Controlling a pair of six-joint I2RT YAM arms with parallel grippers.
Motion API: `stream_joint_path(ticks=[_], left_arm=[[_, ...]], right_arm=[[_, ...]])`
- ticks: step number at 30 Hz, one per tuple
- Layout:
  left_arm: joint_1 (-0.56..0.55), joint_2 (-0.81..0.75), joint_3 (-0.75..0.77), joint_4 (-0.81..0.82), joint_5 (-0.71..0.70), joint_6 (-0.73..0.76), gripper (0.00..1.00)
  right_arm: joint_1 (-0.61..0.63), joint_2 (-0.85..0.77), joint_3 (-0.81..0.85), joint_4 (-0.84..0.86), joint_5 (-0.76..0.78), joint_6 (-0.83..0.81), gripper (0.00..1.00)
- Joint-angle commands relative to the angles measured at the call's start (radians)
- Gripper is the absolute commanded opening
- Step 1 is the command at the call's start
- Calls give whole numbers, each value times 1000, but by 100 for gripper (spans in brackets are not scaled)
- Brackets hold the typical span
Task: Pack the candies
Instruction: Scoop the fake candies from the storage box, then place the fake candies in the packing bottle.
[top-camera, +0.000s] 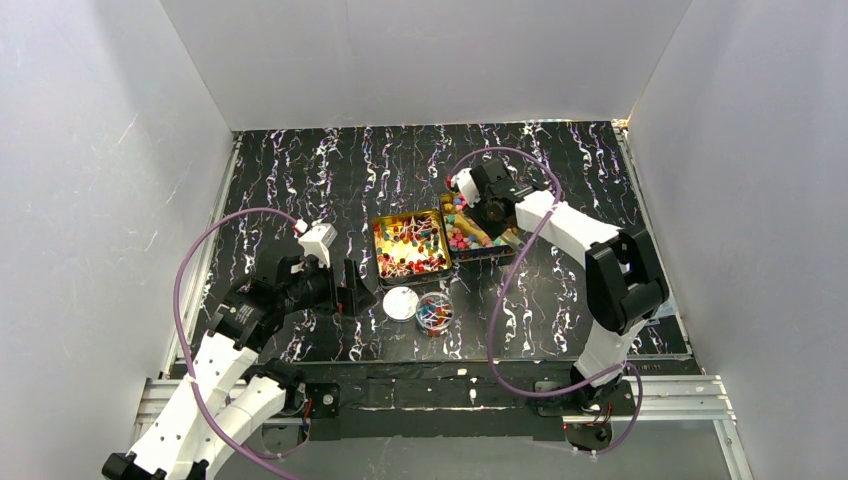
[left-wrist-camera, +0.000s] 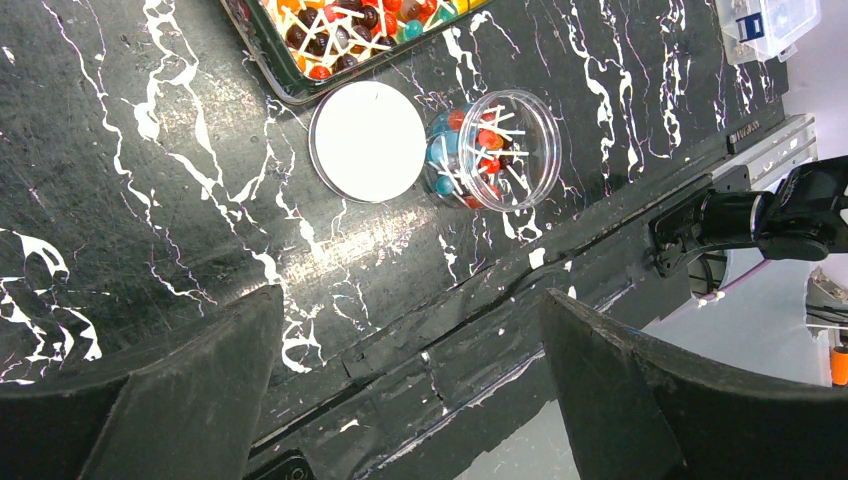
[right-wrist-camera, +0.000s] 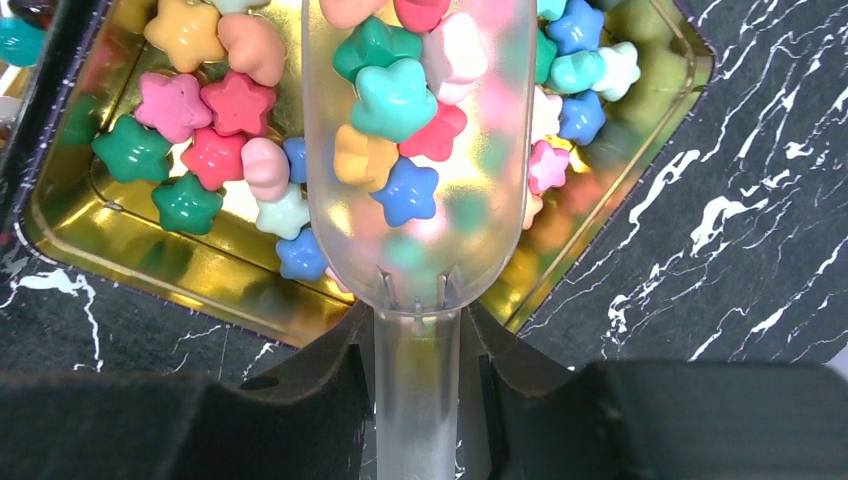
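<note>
Over the right-hand gold tin (right-wrist-camera: 130, 262): a clear scoop (right-wrist-camera: 480, 220) loaded with star candies (right-wrist-camera: 392, 98).

Clamped on the scoop's handle, the right claw (right-wrist-camera: 418, 372). Glossy, puffy stars in pink, red, green, teal, blue, orange and pale mint, heaped in the scoop and lying loose on the tin floor beneath. In the neighbouring tin (top-camera: 410, 245) and the open jar (left-wrist-camera: 495, 150), round red, teal and dark stick candies (left-wrist-camera: 487, 140) on white sticks. Just beside the jar, a white lid (left-wrist-camera: 367, 140) lying flat. Above the marbled table (left-wrist-camera: 130, 200), the left claw (left-wrist-camera: 410, 300) spread wide, gripping nothing.
</note>
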Motion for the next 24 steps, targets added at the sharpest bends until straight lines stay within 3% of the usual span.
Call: stream_joint_path(ticks=[1, 14, 24], left_arm=[[4, 0, -10, -5, 13, 7, 98], [4, -15, -10, 0, 18, 8, 98], [4, -31, -11, 2, 20, 7, 98]], right_arm=[[-5, -93, -14, 23, 7, 16, 1], [12, -338, -81, -56, -117, 68, 1], [178, -475, -87, -182, -29, 140, 1]])
